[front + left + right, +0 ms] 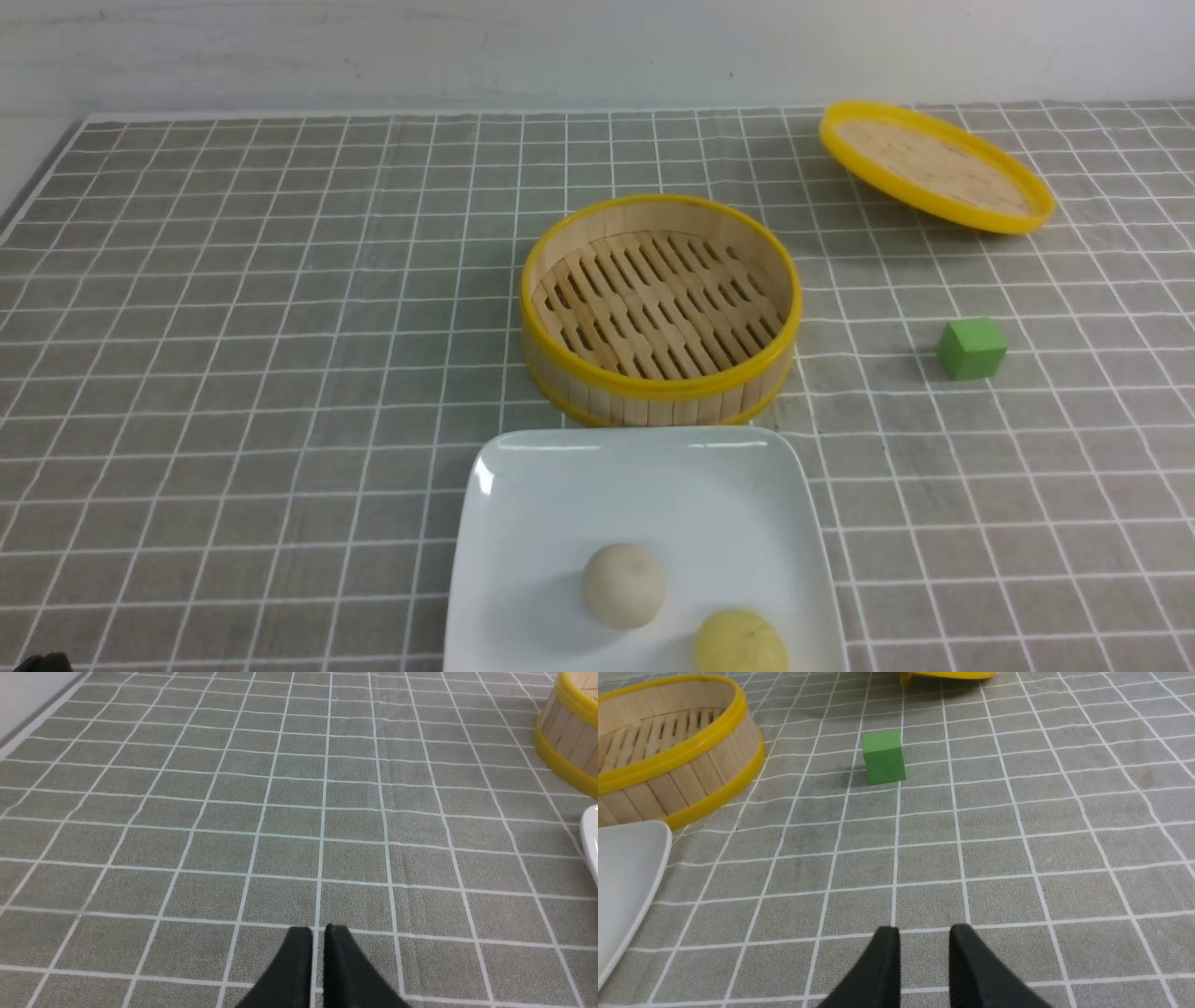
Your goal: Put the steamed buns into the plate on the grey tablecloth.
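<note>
**Both buns sit in the plate**

Nearest, the white square plate (644, 504) holds the off-white bun (624, 585) and the pale yellow bun (739, 642), apart. Behind it, the bamboo steamer (660, 308) stands empty on the grey tablecloth (233, 373); farther right lie the green cube (972, 348) and the tilted lid (935, 165). Only the wrist views show the grippers: the left gripper (318, 931) is nearly closed and empty, while the right gripper (923, 933) has its jaws slightly parted, holding nothing.

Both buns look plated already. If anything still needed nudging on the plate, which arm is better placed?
Neither clearly. Both steamed buns sit on the plate; left gripper and right gripper flank it, empty.
</note>
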